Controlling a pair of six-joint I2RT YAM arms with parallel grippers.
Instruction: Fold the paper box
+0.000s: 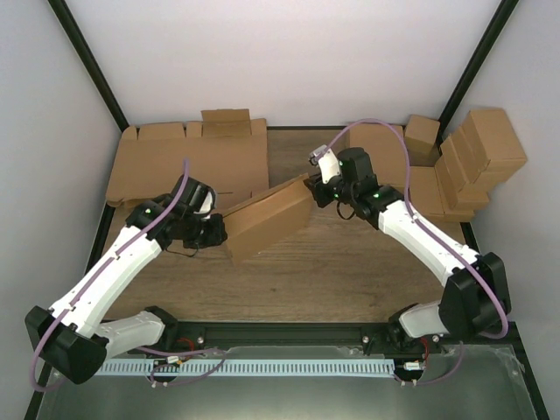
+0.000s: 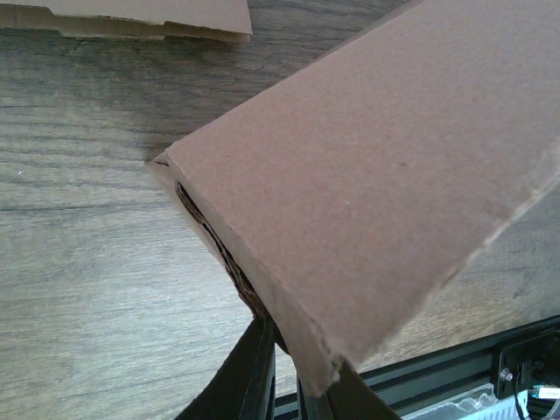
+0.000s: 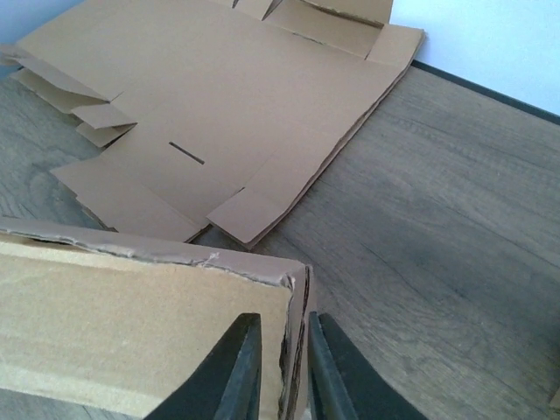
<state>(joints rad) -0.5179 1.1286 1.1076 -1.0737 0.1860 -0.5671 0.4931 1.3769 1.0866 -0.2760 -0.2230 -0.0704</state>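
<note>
Wooden surface [image 1: 350, 271], white walls: the box [image 1: 269, 219] hangs tilted mid-surface between both arms, already box-shaped with its lid seemingly down, so folding looks nearly done. Left pincer [image 1: 220, 232] clamps one corner; right pincer [image 1: 312, 186] straddles the opposite end wall, narrow, grip unclear.

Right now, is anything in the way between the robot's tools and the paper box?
No, nothing visible is in the way. The left tool pinches one corner of the paper box. The right tool has its fingers on either side of the wall at the box's other end.
</note>
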